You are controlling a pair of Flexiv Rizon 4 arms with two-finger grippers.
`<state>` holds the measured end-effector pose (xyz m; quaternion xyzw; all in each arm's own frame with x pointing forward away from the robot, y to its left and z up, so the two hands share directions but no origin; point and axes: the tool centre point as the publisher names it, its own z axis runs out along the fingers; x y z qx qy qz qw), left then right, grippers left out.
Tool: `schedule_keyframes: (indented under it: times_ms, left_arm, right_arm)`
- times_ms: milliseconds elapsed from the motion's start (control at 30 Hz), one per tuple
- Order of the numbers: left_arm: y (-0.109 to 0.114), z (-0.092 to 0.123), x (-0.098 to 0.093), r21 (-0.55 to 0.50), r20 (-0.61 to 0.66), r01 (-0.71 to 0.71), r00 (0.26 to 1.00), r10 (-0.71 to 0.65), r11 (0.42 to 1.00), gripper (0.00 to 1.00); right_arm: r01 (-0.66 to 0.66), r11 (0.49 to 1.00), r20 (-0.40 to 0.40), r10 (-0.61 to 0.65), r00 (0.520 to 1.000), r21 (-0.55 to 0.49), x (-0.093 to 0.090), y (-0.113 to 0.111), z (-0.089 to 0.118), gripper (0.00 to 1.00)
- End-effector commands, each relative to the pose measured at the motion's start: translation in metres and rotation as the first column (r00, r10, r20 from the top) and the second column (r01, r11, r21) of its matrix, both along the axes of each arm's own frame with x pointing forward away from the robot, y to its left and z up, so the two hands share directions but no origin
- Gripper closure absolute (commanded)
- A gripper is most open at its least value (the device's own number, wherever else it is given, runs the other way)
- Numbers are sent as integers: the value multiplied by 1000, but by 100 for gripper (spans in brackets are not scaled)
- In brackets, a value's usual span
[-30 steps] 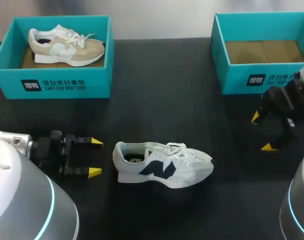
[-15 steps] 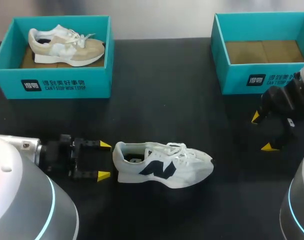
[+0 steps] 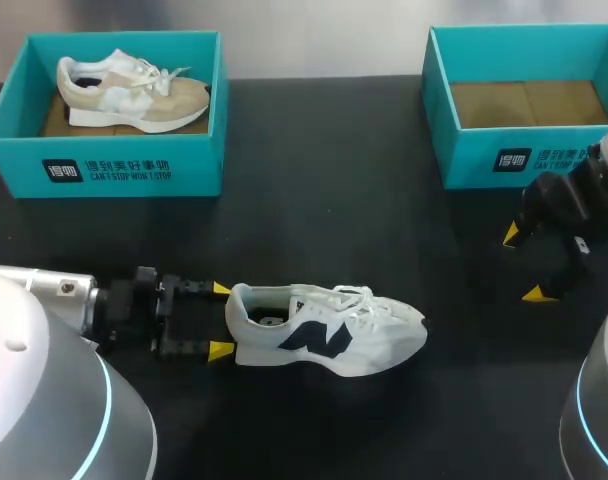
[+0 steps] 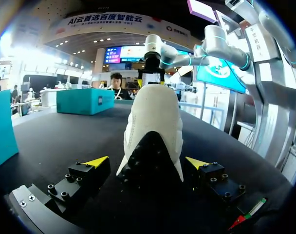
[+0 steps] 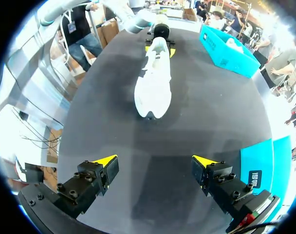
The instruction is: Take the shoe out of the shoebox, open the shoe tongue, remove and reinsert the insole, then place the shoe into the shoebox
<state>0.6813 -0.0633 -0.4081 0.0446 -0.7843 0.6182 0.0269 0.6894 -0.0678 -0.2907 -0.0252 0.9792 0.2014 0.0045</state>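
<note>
On the black tabletop [image 3: 314, 230] the white shoe [image 3: 329, 330] lies lower middle, already unboxed; the left hand [image 3: 220, 320], spread wide about its heel, probably must close to steady it before the tongue [image 3: 309, 296] is opened.

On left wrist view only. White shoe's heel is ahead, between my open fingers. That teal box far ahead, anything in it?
Observer: No. The head view shows the right shoebox holding only its brown cardboard floor.
Operator: And the teal wall beside my gripper?
Observer: That is the left shoebox; a beige shoe lies inside it.
Operator: Right gripper holding anything?
Observer: No. The right gripper is open over bare table, in front of the right shoebox and well apart from the white shoe.
</note>
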Motion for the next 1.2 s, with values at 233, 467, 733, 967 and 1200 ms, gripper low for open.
schedule_keyframes:
  times_ms: [233,467,733,967,1200]
  left_arm:
    - [-8,-2,-3,0,-18,4,1000,-4,1000,0]
    - [-13,-5,-6,-2,-29,9,1000,-9,1000,0]
    - [-19,-5,-9,-11,-31,10,999,-10,1000,0]
    - [-26,-5,-11,-13,-34,15,999,-16,1000,0]
    - [-35,-6,-14,-15,-32,23,999,-23,1000,0]
  right_arm:
    - [1,1000,0,-1,1000,-3,0,1,0,0]
    - [1,1000,0,-1,1000,-3,0,1,0,0]
    - [1,1000,0,-1,1000,-3,0,1,0,0]
    - [1,1000,0,-1,1000,-3,0,1,0,0]
    - [1,1000,0,-1,1000,-3,0,1,0,0]
